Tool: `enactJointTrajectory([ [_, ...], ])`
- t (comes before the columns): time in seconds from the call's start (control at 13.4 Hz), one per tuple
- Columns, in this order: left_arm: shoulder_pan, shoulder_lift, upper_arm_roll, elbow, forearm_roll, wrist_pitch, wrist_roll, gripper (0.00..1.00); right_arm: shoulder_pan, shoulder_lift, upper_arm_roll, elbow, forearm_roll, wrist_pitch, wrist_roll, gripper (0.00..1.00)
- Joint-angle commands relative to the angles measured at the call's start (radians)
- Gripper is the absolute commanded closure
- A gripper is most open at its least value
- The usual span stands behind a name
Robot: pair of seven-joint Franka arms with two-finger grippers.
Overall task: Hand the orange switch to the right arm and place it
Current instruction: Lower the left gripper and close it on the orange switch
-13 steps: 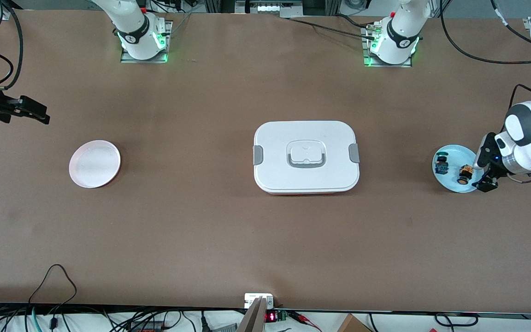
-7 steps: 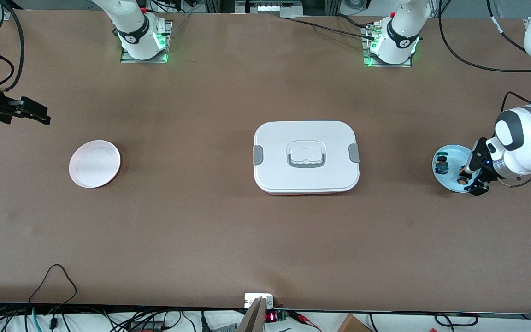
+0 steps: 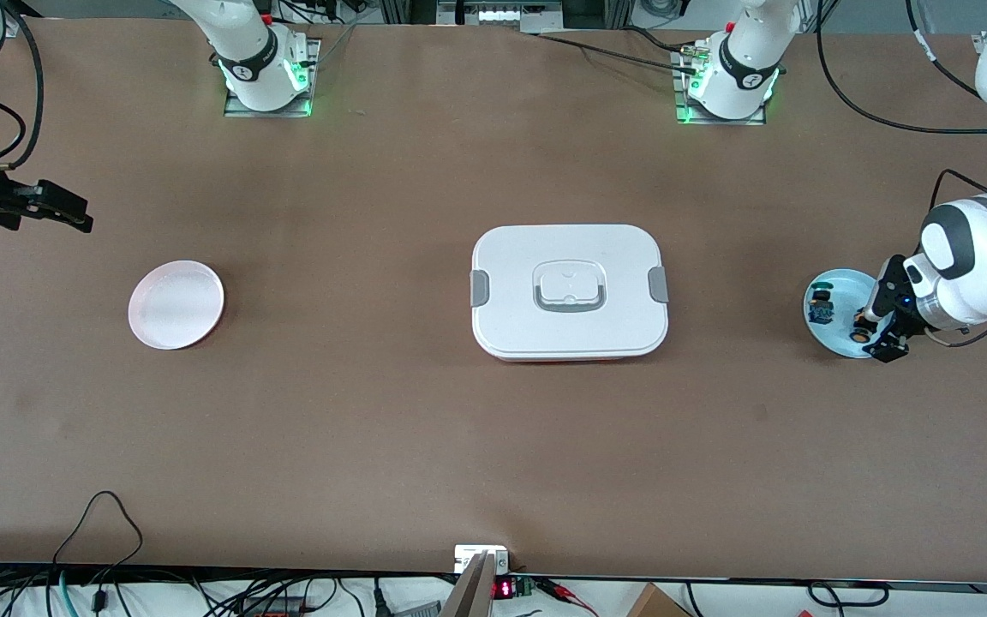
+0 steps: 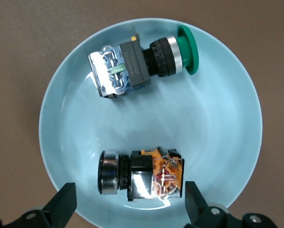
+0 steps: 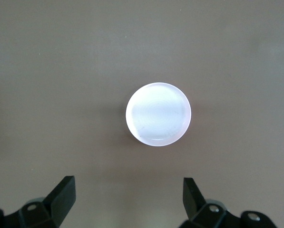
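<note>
The orange switch (image 3: 863,325) (image 4: 141,174) lies on its side on a light blue plate (image 3: 841,286) (image 4: 213,123) at the left arm's end of the table. It has a black body, a silver ring and an orange block. My left gripper (image 3: 879,328) (image 4: 128,205) hangs open low over the plate, one finger on either side of the switch, touching nothing. My right gripper (image 3: 65,211) (image 5: 128,199) waits open and empty, high over the right arm's end of the table. A pale pink plate (image 3: 176,304) (image 5: 158,114) lies below it.
A green-capped switch (image 3: 821,306) (image 4: 139,64) lies on the same blue plate, beside the orange one. A closed white lunch box (image 3: 569,291) with grey latches sits in the middle of the table. Cables run along the table's edge nearest the front camera.
My left gripper has shifted over the blue plate until its open fingers straddle the orange switch, then held still. The right arm has barely moved.
</note>
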Motion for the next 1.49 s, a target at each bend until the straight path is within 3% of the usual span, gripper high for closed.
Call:
enactJointTrajectory([
  [0.0,0.047,0.000,-0.048,-0.018,-0.005,0.001,0.023,0.00,-0.011,0.006,0.006,0.014,0.001,0.007,0.011,0.00],
  [0.52,0.064,0.014,-0.057,-0.016,-0.005,0.010,0.062,0.05,-0.014,0.009,0.006,0.014,0.003,0.010,0.011,0.00],
  [0.6,0.084,0.014,-0.080,-0.016,-0.004,0.010,0.076,0.16,-0.023,0.010,0.006,0.014,0.003,0.010,0.011,0.00],
  [0.67,0.114,0.016,-0.109,-0.016,-0.005,0.011,0.087,0.38,-0.026,0.010,0.006,0.014,0.003,0.010,0.011,0.00],
  [0.9,0.156,0.034,-0.152,-0.009,-0.004,0.010,0.092,0.72,-0.026,0.010,0.006,0.014,0.001,0.010,0.011,0.00],
  [0.97,0.157,0.034,-0.152,-0.006,-0.004,0.010,0.092,0.73,-0.026,0.013,0.006,0.014,0.001,0.010,0.011,0.00],
  [1.2,0.159,0.031,-0.163,0.000,-0.005,-0.005,0.111,0.88,-0.043,0.020,0.006,0.014,0.003,0.010,0.011,0.00],
  [1.42,0.231,0.028,-0.251,0.083,-0.065,-0.123,0.113,0.92,-0.044,0.020,0.006,0.014,0.012,0.000,0.011,0.00],
])
